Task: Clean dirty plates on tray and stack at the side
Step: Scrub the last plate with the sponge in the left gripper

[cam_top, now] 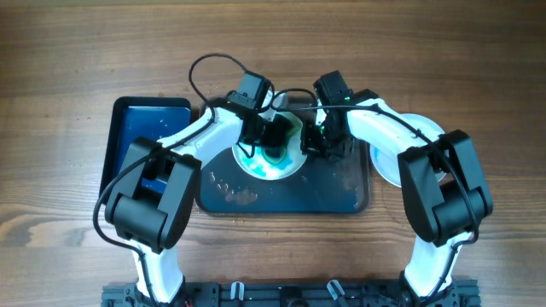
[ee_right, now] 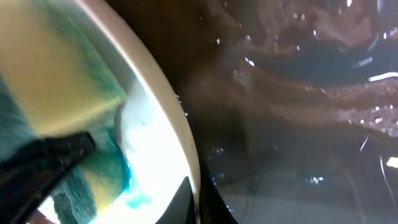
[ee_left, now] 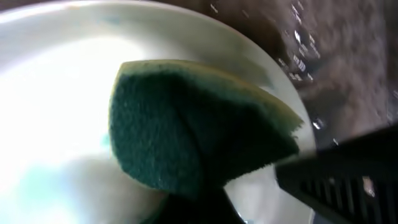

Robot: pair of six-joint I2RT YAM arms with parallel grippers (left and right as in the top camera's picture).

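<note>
A white plate point(cam_top: 271, 162) smeared with teal soap lies on the dark wet tray point(cam_top: 333, 192). My left gripper point(cam_top: 271, 136) is shut on a green-and-yellow sponge point(ee_left: 193, 134) and presses it on the plate point(ee_left: 56, 112). My right gripper point(cam_top: 311, 141) is shut on the plate's right rim point(ee_right: 180, 130); its fingertips point(ee_right: 196, 199) pinch the edge. The sponge also shows in the right wrist view point(ee_right: 68, 87).
A blue tub point(cam_top: 136, 136) stands left of the tray. A white plate point(cam_top: 401, 162) lies on the table right of the tray, partly under my right arm. Food smears point(cam_top: 230, 189) sit on the tray's front left.
</note>
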